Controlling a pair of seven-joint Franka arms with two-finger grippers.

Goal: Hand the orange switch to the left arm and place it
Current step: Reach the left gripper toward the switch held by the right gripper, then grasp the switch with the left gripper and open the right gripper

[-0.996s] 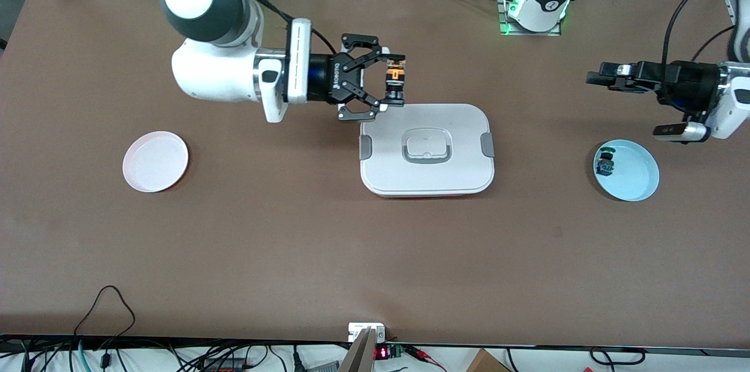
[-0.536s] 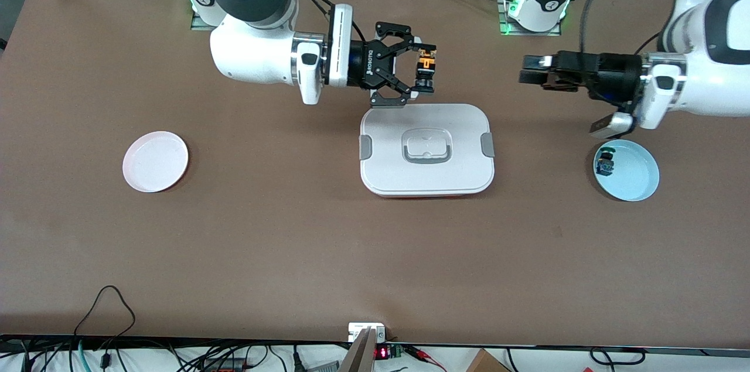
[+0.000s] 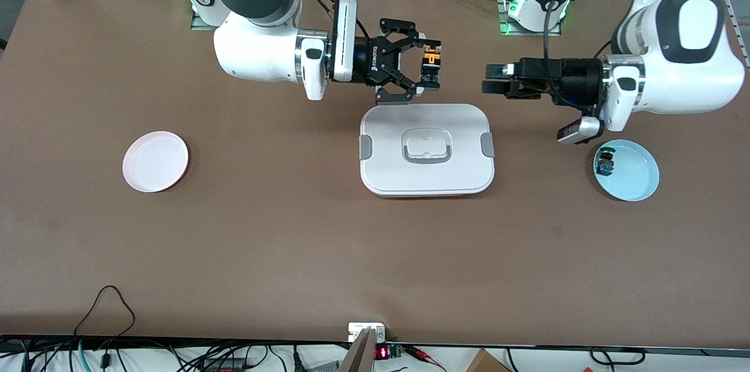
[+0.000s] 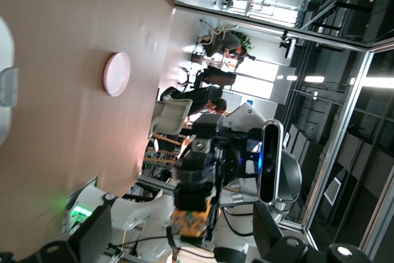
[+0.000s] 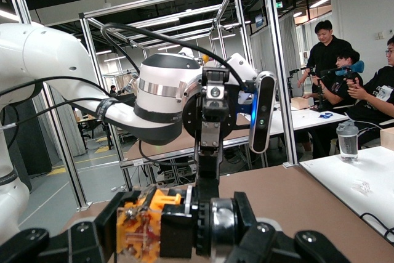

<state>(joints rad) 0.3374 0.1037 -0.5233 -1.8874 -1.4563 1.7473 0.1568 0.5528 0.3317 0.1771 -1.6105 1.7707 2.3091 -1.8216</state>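
Observation:
My right gripper [image 3: 430, 65] is shut on the orange switch [image 3: 430, 61] and holds it in the air over the table, by the box's [image 3: 426, 149] edge on the bases' side. In the right wrist view the switch [image 5: 141, 220] sits clamped between the black fingers [image 5: 258, 235]. My left gripper [image 3: 489, 79] is open, level with the switch and pointing at it, with a gap between them. In the left wrist view the switch [image 4: 194, 221] shows ahead between the spread fingers [image 4: 92, 241]. The white lidded box lies on the table's middle.
A pink plate [image 3: 155, 161] lies toward the right arm's end. A light blue plate [image 3: 636, 176] toward the left arm's end holds a small black piece with blue and green parts [image 3: 604, 164]. The left arm's wrist hangs just above that plate.
Both arms have closed in on each other. The right gripper carried the switch toward the left arm's end. The left gripper swung in from over the blue plate's end toward the switch.

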